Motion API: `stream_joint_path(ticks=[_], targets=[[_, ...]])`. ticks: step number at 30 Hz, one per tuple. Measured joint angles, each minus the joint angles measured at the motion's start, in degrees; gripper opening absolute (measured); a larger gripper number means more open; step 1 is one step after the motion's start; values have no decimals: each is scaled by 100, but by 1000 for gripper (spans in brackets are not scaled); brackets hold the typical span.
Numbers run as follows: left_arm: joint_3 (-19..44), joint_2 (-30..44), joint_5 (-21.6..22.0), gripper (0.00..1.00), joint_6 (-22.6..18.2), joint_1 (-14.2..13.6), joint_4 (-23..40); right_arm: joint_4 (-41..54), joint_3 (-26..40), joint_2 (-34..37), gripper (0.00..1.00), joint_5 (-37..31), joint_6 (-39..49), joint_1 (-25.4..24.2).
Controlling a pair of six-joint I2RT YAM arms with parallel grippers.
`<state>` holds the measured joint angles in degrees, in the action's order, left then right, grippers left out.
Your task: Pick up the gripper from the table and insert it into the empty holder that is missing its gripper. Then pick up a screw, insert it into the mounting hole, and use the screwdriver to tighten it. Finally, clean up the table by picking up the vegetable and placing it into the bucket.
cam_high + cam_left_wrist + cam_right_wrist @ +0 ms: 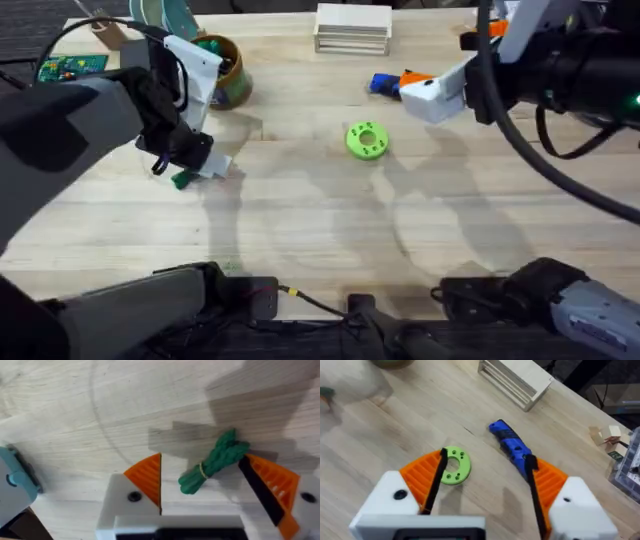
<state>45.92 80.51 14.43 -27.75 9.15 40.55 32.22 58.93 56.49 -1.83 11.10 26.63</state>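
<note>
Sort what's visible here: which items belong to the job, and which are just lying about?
Job items:
vegetable, between the left gripper pads
bucket
screwdriver
table

Lying about:
green holed disc
wooden slatted box
circuit board

Vegetable [212, 463]: small dark green bundle, band around its stem, lying flat on the table [300, 220] at its left side. Bucket [226, 72]: round gold can, blue band, upright at back left. Screwdriver [511, 448]: blue handle, lying flat at back right.
</note>
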Motion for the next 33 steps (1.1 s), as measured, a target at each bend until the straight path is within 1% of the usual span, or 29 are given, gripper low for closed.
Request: stream_joint_path(ticks=[3,6,12,16,18,22,26,28,30,32,33], targets=[[-31,0,-85,994,-21,0,-45,-1,-1,0,991,0,-1,0],[-50,0,-195,971,-37,24,-57,-1,-1,0,991,0,-1,0],[-157,120,-630,942,-37,17,-148,1,-1,0,991,-1,-1,0],[-157,118,-837,941,-37,149,-160,-1,-1,0,991,0,-1,0],[-157,118,-951,912,-33,234,-158,-1,-1,0,992,0,-1,0],[-170,120,-1215,685,-36,273,-123,-1,-1,0,991,0,-1,0],[-181,125,-1370,507,-31,273,-114,1,-1,0,992,0,-1,0],[-185,131,-1454,402,-24,273,-132,-1,-1,0,991,0,-1,0],[-185,131,-1475,282,-14,273,-144,1,-1,0,991,0,-1,0],[-181,117,-1525,140,-2,273,-139,1,-1,0,992,0,-1,0],[-172,105,-1558,52,-4,273,-151,1,-1,0,992,0,-1,0]])
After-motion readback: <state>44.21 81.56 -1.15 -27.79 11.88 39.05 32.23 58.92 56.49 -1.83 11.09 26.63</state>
